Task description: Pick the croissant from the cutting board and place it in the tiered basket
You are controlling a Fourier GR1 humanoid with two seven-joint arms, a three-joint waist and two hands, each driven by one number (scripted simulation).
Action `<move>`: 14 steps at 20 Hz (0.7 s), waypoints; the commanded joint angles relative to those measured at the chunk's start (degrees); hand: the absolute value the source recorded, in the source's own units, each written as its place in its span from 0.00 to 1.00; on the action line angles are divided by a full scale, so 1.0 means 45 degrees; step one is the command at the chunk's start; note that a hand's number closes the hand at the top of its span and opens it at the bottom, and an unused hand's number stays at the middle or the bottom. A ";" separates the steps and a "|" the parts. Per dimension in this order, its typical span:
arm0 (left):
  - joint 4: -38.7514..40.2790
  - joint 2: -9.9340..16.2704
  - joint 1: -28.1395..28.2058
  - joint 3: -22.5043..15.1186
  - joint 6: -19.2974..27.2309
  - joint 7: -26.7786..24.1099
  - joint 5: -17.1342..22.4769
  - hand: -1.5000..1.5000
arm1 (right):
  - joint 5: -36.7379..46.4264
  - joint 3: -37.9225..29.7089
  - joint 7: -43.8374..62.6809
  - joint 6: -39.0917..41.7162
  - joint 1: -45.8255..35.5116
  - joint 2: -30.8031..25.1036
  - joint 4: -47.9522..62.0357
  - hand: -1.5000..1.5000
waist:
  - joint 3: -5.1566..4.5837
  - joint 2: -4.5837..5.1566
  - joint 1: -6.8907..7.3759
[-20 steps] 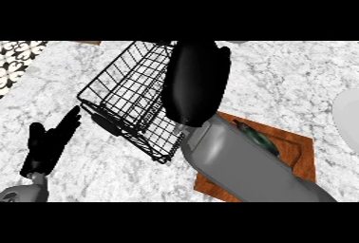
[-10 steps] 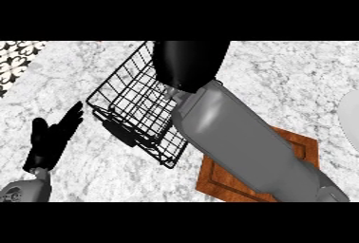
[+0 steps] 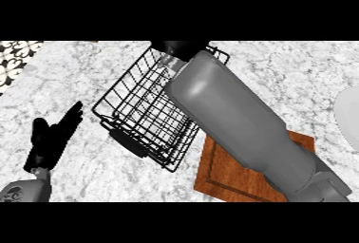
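Observation:
The black wire tiered basket point(image 3: 144, 118) stands on the marble counter, left of the middle. My right forearm point(image 3: 238, 128) stretches diagonally from the lower right over the basket's right side. Only the base of my right hand point(image 3: 181, 47) shows at the picture's upper edge, beyond the basket's far rim. What it holds is out of view. The wooden cutting board point(image 3: 228, 178) lies at the lower right, partly under the forearm, and its visible part is bare. No croissant can be seen. My left hand point(image 3: 51, 137) rests open at the lower left, fingers pointing up, apart from the basket.
A white plate point(image 3: 348, 118) is cut off by the right edge. Patterned black-and-white tiles point(image 3: 14, 59) show at the top left corner. Marble counter lies between my left hand and the basket.
My right arm has reached farther away over the basket, so the hand has slid mostly past the upper edge. More of the cutting board is uncovered. The left hand stayed still.

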 commanded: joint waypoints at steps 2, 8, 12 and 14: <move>0.0195 -0.0014 0.0200 0.0280 0.0061 0.0086 0.0194 0.50 | 0.0051 0.0315 0.1572 0.2433 -0.1672 0.0140 0.2869 1.00 | -0.0037 -0.0084 -0.0375; 0.0416 0.0143 0.0380 0.0544 0.0116 -0.0250 0.0139 0.50 | -0.1368 0.0750 0.0581 0.4167 -0.3477 0.0140 0.4620 1.00 | -0.0007 -0.0148 -0.0778; 0.0050 0.0179 0.0823 0.0555 0.0106 -0.0328 0.0093 0.50 | -0.2100 0.1101 0.0203 0.3885 -0.4121 0.0141 0.5708 1.00 | 0.0019 -0.0134 -0.0859; 0.0268 0.0213 0.0527 0.0744 0.0058 -0.0137 0.0295 0.50 | -0.2474 0.0991 -0.0302 0.4306 -0.4724 0.0141 0.6318 1.00 | 0.0015 -0.0110 -0.0966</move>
